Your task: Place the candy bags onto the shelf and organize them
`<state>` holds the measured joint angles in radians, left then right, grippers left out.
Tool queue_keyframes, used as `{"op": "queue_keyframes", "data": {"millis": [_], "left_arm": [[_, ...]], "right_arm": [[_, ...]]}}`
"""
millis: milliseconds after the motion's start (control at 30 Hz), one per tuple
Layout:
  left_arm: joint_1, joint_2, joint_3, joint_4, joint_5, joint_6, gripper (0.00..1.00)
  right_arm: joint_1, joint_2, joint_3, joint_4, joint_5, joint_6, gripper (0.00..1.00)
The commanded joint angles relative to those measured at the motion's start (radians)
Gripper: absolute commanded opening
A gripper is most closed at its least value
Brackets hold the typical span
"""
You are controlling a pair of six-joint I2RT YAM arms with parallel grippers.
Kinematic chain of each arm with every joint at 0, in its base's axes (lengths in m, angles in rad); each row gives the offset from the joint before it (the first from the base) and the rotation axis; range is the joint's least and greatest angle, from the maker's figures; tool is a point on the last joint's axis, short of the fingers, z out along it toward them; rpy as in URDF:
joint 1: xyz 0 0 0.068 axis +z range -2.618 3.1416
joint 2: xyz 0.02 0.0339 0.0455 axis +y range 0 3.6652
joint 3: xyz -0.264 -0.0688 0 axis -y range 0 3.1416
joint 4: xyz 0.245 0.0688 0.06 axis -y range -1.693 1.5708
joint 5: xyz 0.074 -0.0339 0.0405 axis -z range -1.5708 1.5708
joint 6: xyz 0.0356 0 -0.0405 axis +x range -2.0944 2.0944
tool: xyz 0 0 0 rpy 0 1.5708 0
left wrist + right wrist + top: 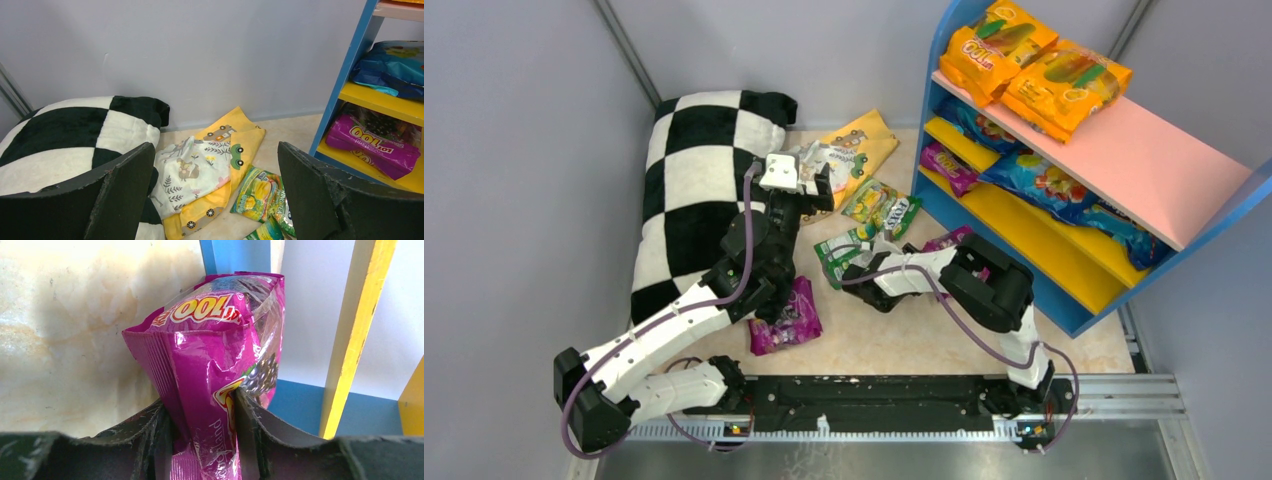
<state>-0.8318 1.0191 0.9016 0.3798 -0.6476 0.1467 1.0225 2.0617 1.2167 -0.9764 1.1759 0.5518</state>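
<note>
Gripper on right clamped on purple candy bag, left gripper spread wide

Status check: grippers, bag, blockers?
Left gripper open, empty, over cloth. Right gripper shut on purple bag, facing shelf. Green bag loose nearby; no blocker seen.

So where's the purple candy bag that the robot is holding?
The purple bag is pinched in the right hand. The right wrist view shows it close to the shelf, by its blue frame.
</note>
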Motion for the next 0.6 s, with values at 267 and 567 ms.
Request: {"op": "queue_keyframes", "data": {"millis": [267, 567], "left_arm": [[0.004, -0.006, 0.039, 0.020, 0.003, -0.014, 0.99], [0.005, -0.011, 0.039, 0.022, -0.001, -0.009, 0.99]], "right_arm": [[0.015, -0.156, 0.042, -0.024, -0.026, -0.010, 0.27], [0.028, -0.240, 0.059, -0.079, -0.039, -0.012, 0.05]]}}
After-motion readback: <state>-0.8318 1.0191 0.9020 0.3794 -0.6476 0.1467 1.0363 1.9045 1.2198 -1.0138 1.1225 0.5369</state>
